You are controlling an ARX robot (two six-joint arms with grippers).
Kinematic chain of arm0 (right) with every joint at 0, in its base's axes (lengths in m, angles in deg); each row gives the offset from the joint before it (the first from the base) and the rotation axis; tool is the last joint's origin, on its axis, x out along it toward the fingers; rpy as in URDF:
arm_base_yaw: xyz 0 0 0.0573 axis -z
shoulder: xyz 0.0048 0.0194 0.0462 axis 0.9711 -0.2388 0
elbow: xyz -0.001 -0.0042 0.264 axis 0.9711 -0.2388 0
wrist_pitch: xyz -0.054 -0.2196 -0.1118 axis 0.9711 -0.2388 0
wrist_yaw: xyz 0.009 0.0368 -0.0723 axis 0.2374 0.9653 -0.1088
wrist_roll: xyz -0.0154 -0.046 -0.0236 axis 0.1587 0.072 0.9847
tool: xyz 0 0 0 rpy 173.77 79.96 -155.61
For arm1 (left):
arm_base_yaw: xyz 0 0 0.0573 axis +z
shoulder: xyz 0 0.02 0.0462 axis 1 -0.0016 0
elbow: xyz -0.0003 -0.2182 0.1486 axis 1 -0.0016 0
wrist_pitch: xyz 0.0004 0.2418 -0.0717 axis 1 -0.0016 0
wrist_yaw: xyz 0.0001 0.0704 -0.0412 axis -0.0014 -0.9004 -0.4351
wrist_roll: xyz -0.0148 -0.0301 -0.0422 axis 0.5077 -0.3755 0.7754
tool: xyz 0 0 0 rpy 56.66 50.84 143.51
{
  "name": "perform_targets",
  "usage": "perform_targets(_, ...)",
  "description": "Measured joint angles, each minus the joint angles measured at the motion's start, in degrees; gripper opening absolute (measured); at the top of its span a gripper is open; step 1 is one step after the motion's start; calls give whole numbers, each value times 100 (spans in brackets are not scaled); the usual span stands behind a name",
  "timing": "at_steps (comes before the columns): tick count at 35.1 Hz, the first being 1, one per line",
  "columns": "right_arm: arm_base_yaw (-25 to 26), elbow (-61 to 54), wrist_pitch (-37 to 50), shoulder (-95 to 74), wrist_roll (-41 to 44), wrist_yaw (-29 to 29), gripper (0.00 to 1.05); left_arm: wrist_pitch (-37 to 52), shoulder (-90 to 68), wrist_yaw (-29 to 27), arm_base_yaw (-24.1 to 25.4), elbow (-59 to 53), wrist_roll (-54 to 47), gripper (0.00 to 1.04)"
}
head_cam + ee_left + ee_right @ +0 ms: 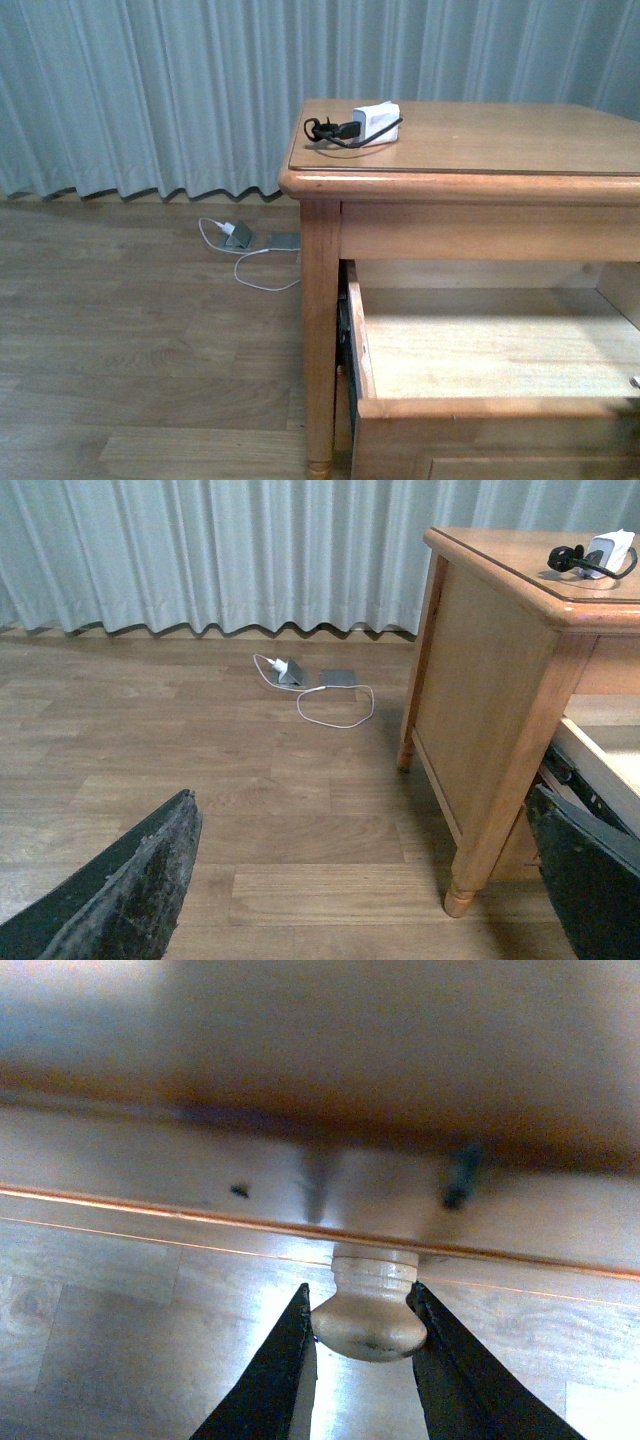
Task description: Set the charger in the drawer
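Pleated grey-green curtain (150, 90) and wood-plank floor (130, 370) fill the front view's background. At right stands a wooden table (470, 185). The charger (372, 123) lies on the tabletop near its left edge, black cable coiled beside the white block. Below, the drawer (500, 345) is pulled out, its light wood bottom exposed. On the floor by the curtain, a white plug (228, 229) with white cable lies against grey flat devices (284, 241).

Left wrist view: my left pincer (362, 810) is spread wide above the floor, gripping nothing. The charger (600, 555) sits well apart on the tabletop.

Right wrist view: my right pincer (358, 1295) is clamped on the drawer's pale round knob (368, 1320), one finger against each side. The drawer front behind is blurred.
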Motion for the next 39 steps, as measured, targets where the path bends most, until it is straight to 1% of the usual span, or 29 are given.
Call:
perform_targets(2,-15,-142,-260,284,11,39,25,0,0,0,2,0,0,98)
perform_targets(3,-15,-243,-361,479,-4,42,33,0,0,0,2,0,-2,98)
perform_targets(5,28,-284,-603,872,-57,138,43,0,0,0,0,0,-2,98)
perform_targets(9,238,-284,-1495,2035,-181,444,68,0,0,0,0,0,0,98)
perform_targets(12,343,-284,-2015,2594,-221,592,79,0,0,0,0,0,0,98)
perform_targets(16,542,-184,-2935,3650,-378,883,98,0,0,0,0,0,0,98)
perform_targets(18,629,-120,-3241,4103,-439,970,95,0,0,0,0,0,0,98)
perform_targets(20,754,-66,-3427,4522,-542,1141,96,0,0,0,2,0,0,98)
perform_targets(22,892,-68,-3285,4885,-671,1239,96,0,0,0,0,0,-2,98)
perform_targets(25,1016,-98,-2903,5442,-723,1130,96,0,0,0,0,0,-2,98)
perform_targets(30,1038,-129,-2852,5628,-726,1123,96,0,0,0,0,0,0,98)
perform_targets(31,962,-297,-2439,5643,-660,774,92,0,0,0,2,0,-2,98)
perform_targets(32,872,-566,-1821,5711,-533,319,87,0,0,0,0,0,-2,98)
perform_targets(34,782,-1043,-717,5921,-334,-243,75,0,0,-2,2,0,0,98)
perform_targets(36,774,-1200,-367,6109,-249,-348,62,0,0,0,2,0,0,98)
perform_targets(38,769,-1292,-361,6258,-210,-345,51,0,0,0,0,0,0,98)
perform_targets(39,767,-1325,-372,6301,-203,-343,48,0,0,0,2,0,0,98)
